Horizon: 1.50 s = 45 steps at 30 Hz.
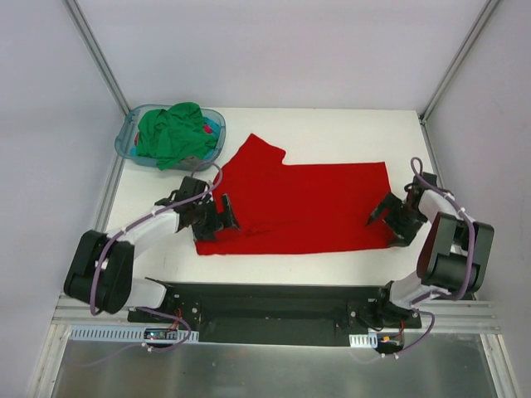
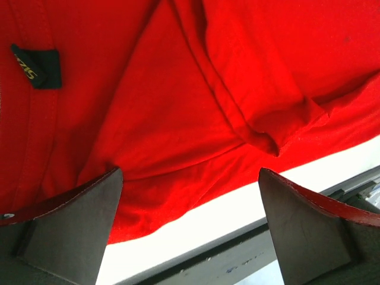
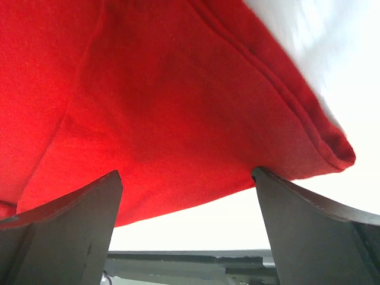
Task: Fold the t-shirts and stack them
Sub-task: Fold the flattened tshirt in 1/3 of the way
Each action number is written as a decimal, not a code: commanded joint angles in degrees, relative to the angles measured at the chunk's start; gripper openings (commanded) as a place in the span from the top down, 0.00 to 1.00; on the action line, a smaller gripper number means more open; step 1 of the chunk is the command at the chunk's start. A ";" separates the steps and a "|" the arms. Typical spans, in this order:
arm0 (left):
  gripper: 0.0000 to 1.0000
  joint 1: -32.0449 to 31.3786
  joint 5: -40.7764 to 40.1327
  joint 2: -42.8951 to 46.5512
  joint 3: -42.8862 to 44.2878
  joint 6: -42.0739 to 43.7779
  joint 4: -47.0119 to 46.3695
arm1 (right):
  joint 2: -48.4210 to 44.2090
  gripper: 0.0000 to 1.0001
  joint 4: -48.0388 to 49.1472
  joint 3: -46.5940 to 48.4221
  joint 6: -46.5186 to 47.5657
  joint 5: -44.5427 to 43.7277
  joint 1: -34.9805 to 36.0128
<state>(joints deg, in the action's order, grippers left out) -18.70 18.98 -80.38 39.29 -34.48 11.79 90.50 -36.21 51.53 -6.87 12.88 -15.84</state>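
Red t-shirt (image 1: 307, 207) lies spread nearly flat on the white table (image 1: 348, 133) in the overhead view, with one sleeve poking out at its far left corner. The green t-shirt (image 1: 170, 133) sits bunched in the blue basket (image 1: 126, 143) just beyond that corner, apart from the red one. Left gripper (image 1: 217, 217) hovers over the red shirt's left edge and right gripper (image 1: 383, 214) over its right edge, toward the near corner; both have jaws spread wide and hold nothing. Left wrist view: fingers wide apart above red cloth, with a dark neck label (image 2: 37, 66) off to the upper left and a rumpled hem fold (image 2: 267, 139) ahead of the right-hand finger. A strip of bare table shows past the shirt's near edge. Right wrist view: fingers equally wide, straddling the shirt's near edge; the stitched corner (image 3: 335, 151), beyond the right-hand finger, is rolled over at its tip. Judgement: the fabric is light, limp and drapey. It will sag and wrinkle if lifted from one point, but it is neither slippery nor fragile. Best purchase looks like the doubled hem at each side. Pinch the thick seam at matching points with both grippers so the fold carries over evenly.
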 commanded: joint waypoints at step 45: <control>1.00 -17.34 -8.70 -12.52 19.15 -0.68 11.41 | -20.19 0.04 1.14 -10.04 3.09 5.48 0.45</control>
<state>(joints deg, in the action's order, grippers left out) -35.33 10.11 -91.72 54.94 -37.52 23.05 70.17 -35.55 41.32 -4.82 17.32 -15.70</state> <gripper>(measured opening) 0.009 0.960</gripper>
